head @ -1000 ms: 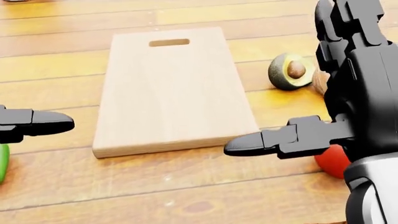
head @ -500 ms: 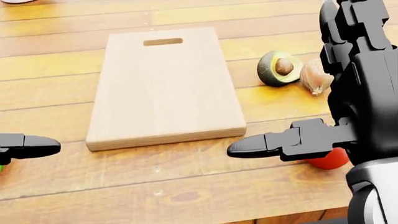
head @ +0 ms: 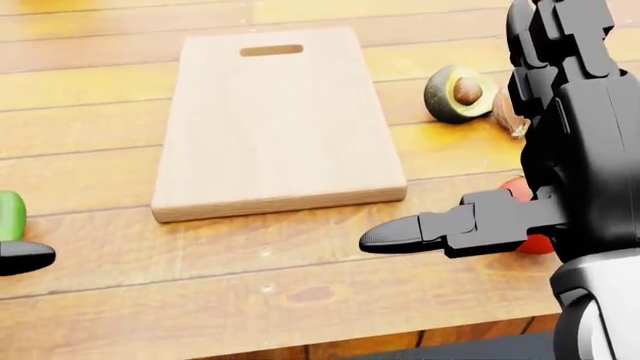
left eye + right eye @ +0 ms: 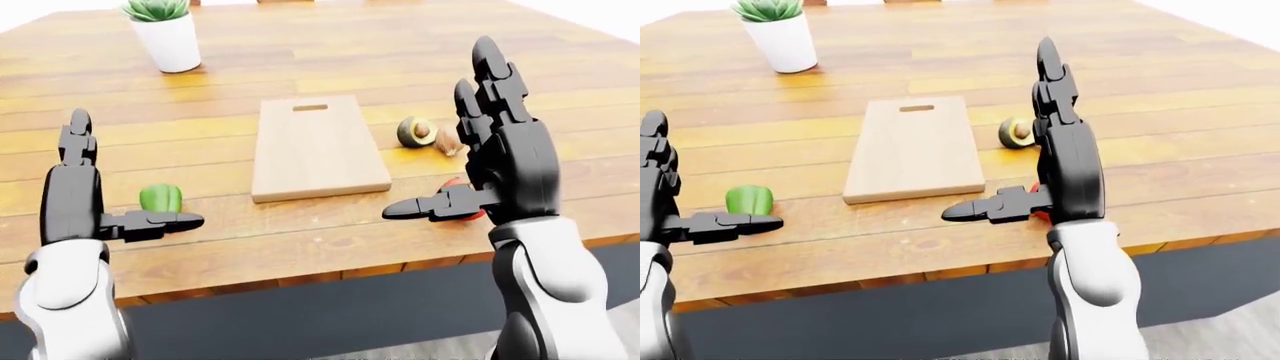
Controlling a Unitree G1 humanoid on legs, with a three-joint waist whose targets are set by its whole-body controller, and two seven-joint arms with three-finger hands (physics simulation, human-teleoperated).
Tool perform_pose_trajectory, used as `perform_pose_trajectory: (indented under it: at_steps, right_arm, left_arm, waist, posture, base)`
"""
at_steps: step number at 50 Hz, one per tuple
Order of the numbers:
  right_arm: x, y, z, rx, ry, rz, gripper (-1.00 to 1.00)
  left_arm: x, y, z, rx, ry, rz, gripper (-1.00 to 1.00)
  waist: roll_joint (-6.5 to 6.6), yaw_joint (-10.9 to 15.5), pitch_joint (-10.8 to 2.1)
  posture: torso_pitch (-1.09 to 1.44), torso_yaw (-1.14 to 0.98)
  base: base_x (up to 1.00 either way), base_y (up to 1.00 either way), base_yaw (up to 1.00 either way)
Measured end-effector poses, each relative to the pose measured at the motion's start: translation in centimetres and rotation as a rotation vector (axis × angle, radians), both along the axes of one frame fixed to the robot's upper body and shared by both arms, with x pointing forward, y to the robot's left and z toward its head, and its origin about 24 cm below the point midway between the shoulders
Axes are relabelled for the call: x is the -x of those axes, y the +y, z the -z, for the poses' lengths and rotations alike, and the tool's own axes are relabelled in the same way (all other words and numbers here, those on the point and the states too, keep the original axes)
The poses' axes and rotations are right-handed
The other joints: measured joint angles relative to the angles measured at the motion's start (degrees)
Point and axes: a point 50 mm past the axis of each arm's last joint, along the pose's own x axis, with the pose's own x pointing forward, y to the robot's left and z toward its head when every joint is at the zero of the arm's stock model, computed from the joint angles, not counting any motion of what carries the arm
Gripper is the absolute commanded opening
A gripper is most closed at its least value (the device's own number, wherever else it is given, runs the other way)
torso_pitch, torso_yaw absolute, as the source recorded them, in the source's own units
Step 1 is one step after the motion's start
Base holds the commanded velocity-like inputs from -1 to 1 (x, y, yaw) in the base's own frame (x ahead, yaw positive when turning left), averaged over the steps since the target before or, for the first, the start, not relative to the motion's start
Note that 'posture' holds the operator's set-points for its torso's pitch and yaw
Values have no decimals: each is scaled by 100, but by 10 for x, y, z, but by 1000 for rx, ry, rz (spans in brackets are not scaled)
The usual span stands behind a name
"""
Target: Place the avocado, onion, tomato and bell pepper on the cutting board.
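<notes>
Warm wooden planks of the table [image 4: 300, 45] fill nearly every view, with a dark band under its near edge along the bottom of the left-eye and right-eye views. At the centre of the left-eye view lies the cutting board [image 4: 315, 150], pale wood, bare, its handle slot toward the top of the frame. Right of the board, apart from it, sits the avocado [image 4: 415, 131], a cut half with its brown pit showing, and the onion [image 4: 447, 142] lies just beside the avocado on its right. Lower right of the board, the tomato [image 3: 535, 241] shows only as red slivers around the thumb of the right hand [image 4: 500, 161], which stands upright in the right half of the frame, fingers pointing up and the thumb jutting left, spread wide and holding nothing; whether it touches the tomato cannot be told. At the left of the left-eye view, the bell pepper [image 4: 160, 198], green, rests on the table well left of the board. The left hand [image 4: 85, 199] rises at the lower left of that view, fingers straight up and thumb pointing right just below the pepper, also spread wide and empty. In the upper left of the eye views stands a white pot with a green succulent [image 4: 165, 34], well apart from everything else.
</notes>
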Motion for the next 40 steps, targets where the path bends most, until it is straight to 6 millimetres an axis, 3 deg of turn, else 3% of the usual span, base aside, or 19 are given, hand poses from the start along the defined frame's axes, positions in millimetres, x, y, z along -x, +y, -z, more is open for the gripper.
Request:
perform_pose_trajectory:
  at_steps: [10, 20, 25, 40]
  right_arm:
    - [1, 0, 0, 4, -1, 2, 100]
    - [2, -1, -1, 8, -3, 7, 100]
    - [0, 0, 2, 10, 5, 3, 100]
    - [0, 0, 1, 16, 1, 3, 100]
  left_arm:
    - [-13, 3, 14, 11, 28, -11, 100]
    - [-11, 7, 20, 18, 40, -18, 99]
    - [-10, 8, 24, 21, 50, -26, 71]
    - [-7, 11, 28, 10, 68, -43, 27]
  waist:
    - [-4, 4, -20]
    - [16, -3, -37]
    - [23, -12, -40]
    - [22, -16, -31]
  posture:
    - [0, 0]
    - [0, 0]
    - [0, 0]
    - [0, 0]
  base:
    - [0, 0, 0]
    - [0, 0, 0]
    - [0, 0, 0]
    - [0, 0, 0]
